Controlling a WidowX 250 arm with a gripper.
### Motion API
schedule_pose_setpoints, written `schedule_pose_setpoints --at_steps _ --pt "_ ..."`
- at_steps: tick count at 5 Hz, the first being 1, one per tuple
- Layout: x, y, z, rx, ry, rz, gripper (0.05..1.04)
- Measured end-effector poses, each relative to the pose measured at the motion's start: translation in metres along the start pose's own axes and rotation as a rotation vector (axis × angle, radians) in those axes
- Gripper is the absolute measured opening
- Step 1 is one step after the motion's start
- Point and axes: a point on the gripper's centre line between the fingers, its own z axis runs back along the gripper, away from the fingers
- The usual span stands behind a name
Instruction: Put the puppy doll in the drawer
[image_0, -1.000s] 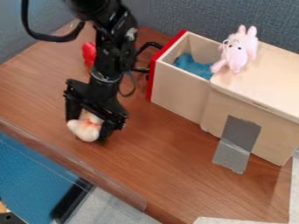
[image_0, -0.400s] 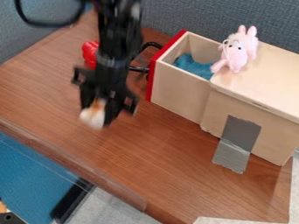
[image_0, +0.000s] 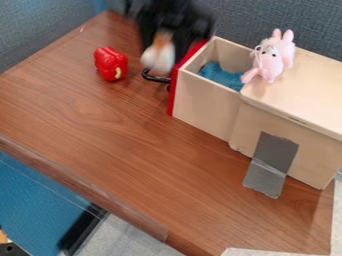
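The black gripper (image_0: 163, 45), blurred, is at the top of the view, just left of the drawer's red front. Between its fingers hangs the white and orange puppy doll (image_0: 159, 56), held above the black drawer handle. The wooden drawer (image_0: 204, 104) stands pulled out of its box, with its top uncovered and a blue cloth (image_0: 220, 76) inside. The doll is outside the drawer, to the left of its red front.
A red toy pepper (image_0: 111, 63) lies on the table left of the gripper. A pink stuffed rabbit (image_0: 270, 59) sits on the wooden box top (image_0: 307, 95). Grey tape (image_0: 270, 164) runs from the box side to the table (image_0: 133, 145).
The gripper has gone up from the table's left middle and toward the back right, carrying the doll to beside the drawer front. The red pepper is now uncovered.
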Motion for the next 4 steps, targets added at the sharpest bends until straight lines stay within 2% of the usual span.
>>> schedule_pose_setpoints --at_steps 1,2,3,4 --pt "0.034 -0.025 -0.010 -0.034 0.026 0.006 0.496" --pt "0.064 -0.051 -0.027 -0.013 0.043 -0.019 0.495" --pt "0.075 -0.063 -0.037 0.014 0.049 -0.049 0.496" --pt "0.071 -0.063 -0.050 0.024 0.092 -0.068 0.566"
